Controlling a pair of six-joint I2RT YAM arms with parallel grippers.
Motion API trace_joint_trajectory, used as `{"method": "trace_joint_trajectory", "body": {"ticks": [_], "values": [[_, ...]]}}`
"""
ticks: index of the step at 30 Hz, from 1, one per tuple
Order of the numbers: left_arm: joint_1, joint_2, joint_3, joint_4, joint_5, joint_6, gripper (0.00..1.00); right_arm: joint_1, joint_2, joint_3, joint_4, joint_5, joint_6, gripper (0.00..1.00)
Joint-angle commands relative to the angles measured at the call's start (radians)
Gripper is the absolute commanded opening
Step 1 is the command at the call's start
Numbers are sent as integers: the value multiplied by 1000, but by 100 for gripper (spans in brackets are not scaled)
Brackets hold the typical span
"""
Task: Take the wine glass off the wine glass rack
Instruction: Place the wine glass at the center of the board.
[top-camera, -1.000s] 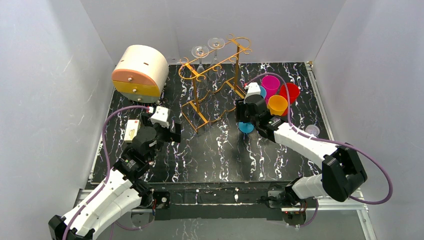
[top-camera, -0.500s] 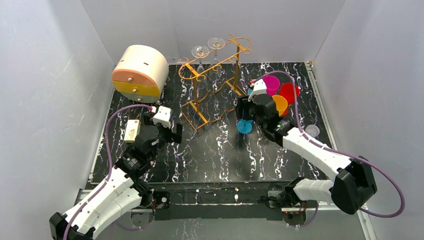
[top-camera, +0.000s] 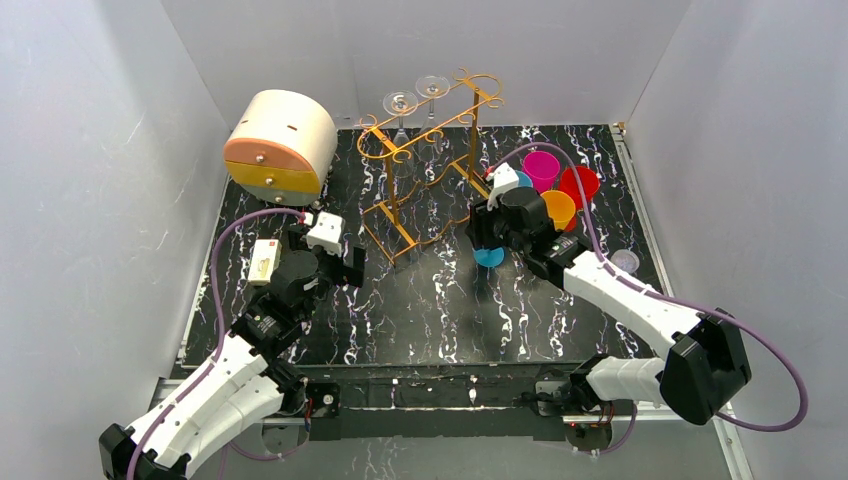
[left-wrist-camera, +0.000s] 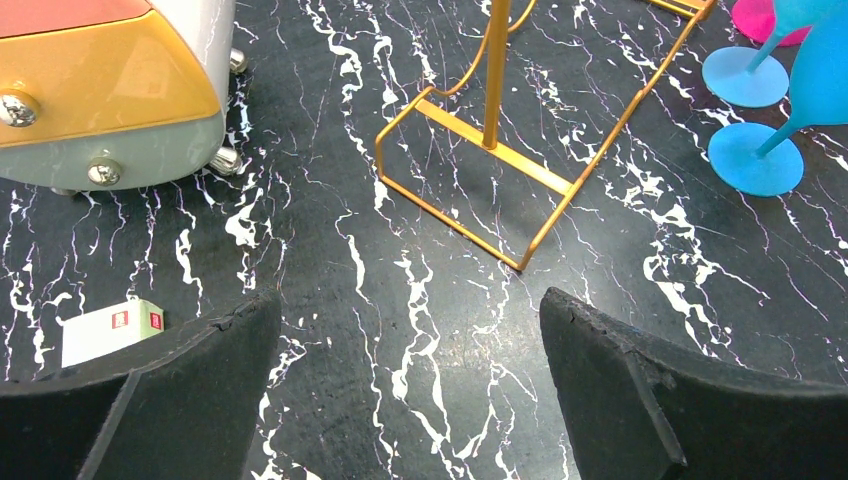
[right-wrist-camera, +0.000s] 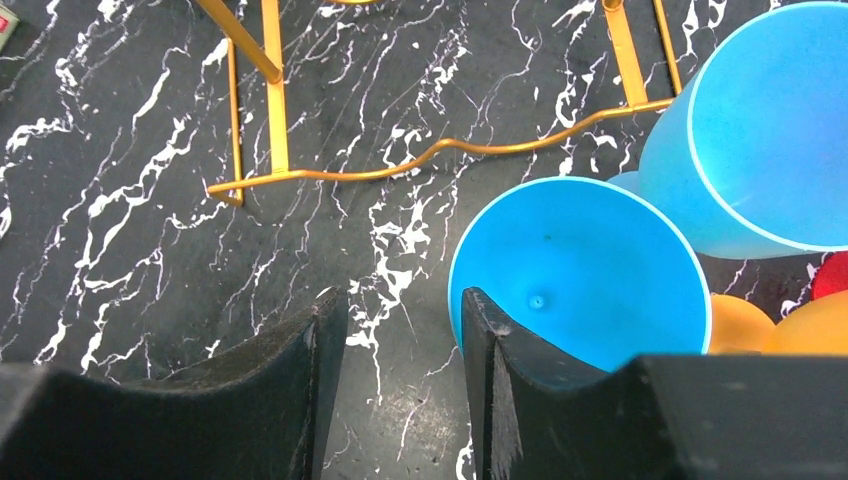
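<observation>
The golden wire wine glass rack (top-camera: 430, 160) stands at the back middle; its base rails show in the left wrist view (left-wrist-camera: 500, 155) and the right wrist view (right-wrist-camera: 270, 90). Two clear wine glasses (top-camera: 400, 103) (top-camera: 432, 85) hang upside down from its far top. A blue stemmed wine glass (top-camera: 489, 255) (right-wrist-camera: 580, 270) stands upright on the table right of the rack. My right gripper (top-camera: 483, 235) (right-wrist-camera: 402, 300) is open just left of it, only bare table between the fingers, the right finger overlapping the rim. My left gripper (top-camera: 345, 265) (left-wrist-camera: 410, 300) is wide open over bare table.
A round cream-and-orange drawer box (top-camera: 280, 145) sits back left, with a small white box (top-camera: 263, 260) near the left arm. A second blue glass (right-wrist-camera: 760, 130), magenta (top-camera: 541, 165), red (top-camera: 580, 183) and orange (top-camera: 556, 208) cups cluster by the right wrist. A clear cup (top-camera: 625, 262) stands farther right.
My right wrist swung slightly right, then back left beside the blue glass. The blue glass stays on the table. The left arm has barely shifted.
</observation>
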Motion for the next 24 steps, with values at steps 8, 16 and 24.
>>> {"method": "trace_joint_trajectory", "body": {"ticks": [8, 16, 24], "values": [[3, 17, 30, -5, 8, -3, 98, 1, 49, 43, -4, 102, -7, 35], [3, 55, 55, -33, 25, -2, 98, 1, 49, 9, 76, 125, 18, 21], [3, 40, 51, -34, 21, 2, 98, 1, 49, -17, 130, 182, 15, 10]]}}
